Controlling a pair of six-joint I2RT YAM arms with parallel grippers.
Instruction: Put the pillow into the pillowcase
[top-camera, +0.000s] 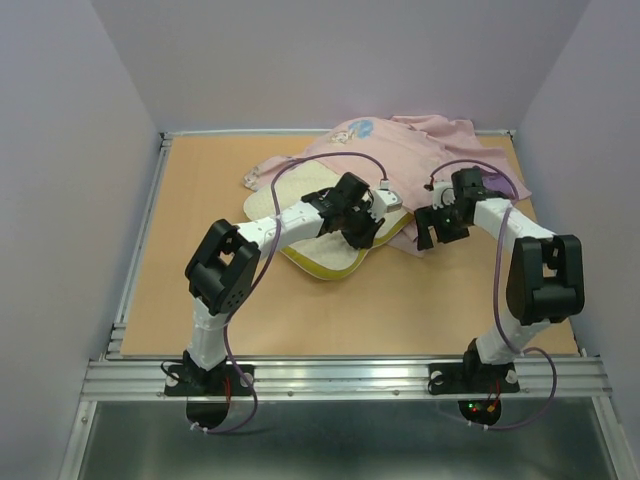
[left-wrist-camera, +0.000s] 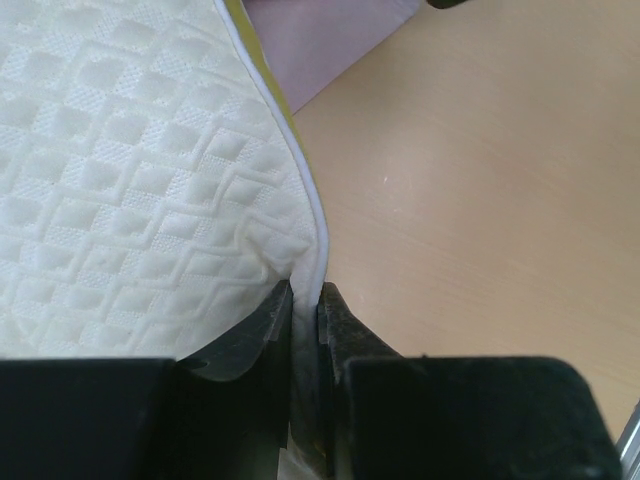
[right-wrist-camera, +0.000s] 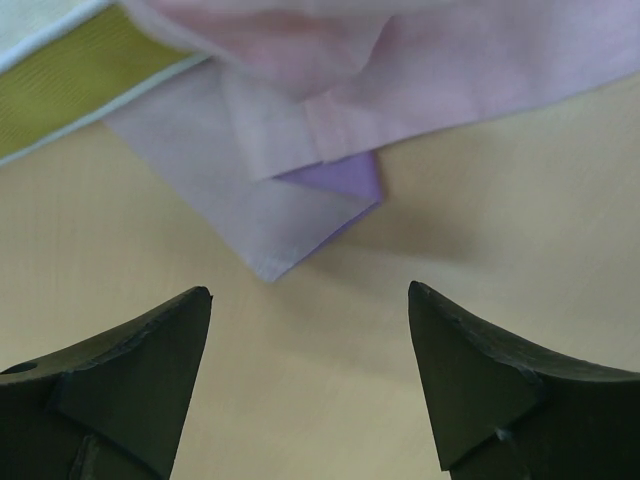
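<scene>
Two sets of fingers were at work at this moment. The left fingers (left-wrist-camera: 262, 335) were pinched almost fully together on the piped edge of the pillow (left-wrist-camera: 130, 170), with only the thin seam between them. The right fingers (right-wrist-camera: 130, 380) stood wide apart and held nothing, hovering over the bench (right-wrist-camera: 480, 230) just short of a loose corner of the pillowcase (right-wrist-camera: 300, 200). The pillow lay on the bench left of centre, its right end overlapped by the pink pillowcase, which was spread out beyond the pillow and toward the right. Whether any part of the pillow was already inside the opening could not be told. The step in hand appeared to be securing the open hem so the pillow could be fed in. To do it well, the right fingers would need to close on a single layer of the hem, not both, and raise it into a mouth. The left grip sat on a narrow seam and could slip, so any push should be slow, with the yellow side band (right-wrist-camera: 60, 100) leading under the raised layer.
</scene>
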